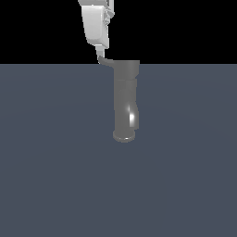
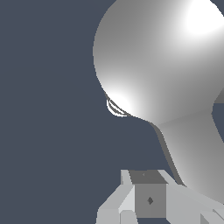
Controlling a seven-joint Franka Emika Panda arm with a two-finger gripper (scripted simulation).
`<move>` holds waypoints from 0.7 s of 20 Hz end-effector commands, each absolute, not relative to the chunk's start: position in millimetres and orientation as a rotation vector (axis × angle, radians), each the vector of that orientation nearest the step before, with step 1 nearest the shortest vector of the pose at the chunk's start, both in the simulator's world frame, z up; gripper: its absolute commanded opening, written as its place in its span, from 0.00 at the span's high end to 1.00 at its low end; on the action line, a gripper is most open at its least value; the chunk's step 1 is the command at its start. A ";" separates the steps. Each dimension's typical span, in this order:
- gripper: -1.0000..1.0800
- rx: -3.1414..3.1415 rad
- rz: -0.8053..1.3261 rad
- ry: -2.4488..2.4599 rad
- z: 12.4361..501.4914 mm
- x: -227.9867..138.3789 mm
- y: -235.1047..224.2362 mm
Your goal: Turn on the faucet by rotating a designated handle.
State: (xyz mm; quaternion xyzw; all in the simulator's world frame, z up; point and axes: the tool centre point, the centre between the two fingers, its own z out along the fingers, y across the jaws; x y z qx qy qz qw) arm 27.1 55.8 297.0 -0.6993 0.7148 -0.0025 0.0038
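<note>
You see the faucet [image 1: 126,99] standing on the bench [image 1: 55,176]. Its handle [image 1: 108,61] sticks out toward the exterior view's left, touching the gripper [image 1: 99,56]. You cannot tell how wide the jaws are

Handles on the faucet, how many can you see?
1: the handle juts from the faucet cap toward the exterior view's left, at the gripper. Others may be hidden behind.
</note>
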 end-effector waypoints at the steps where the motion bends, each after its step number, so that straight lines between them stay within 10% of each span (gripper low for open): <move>1: 1.00 -2.198 0.000 2.245 297.1 15.3 58.6; 14: 1.00 -2.198 -0.005 2.240 297.0 -12.2 48.7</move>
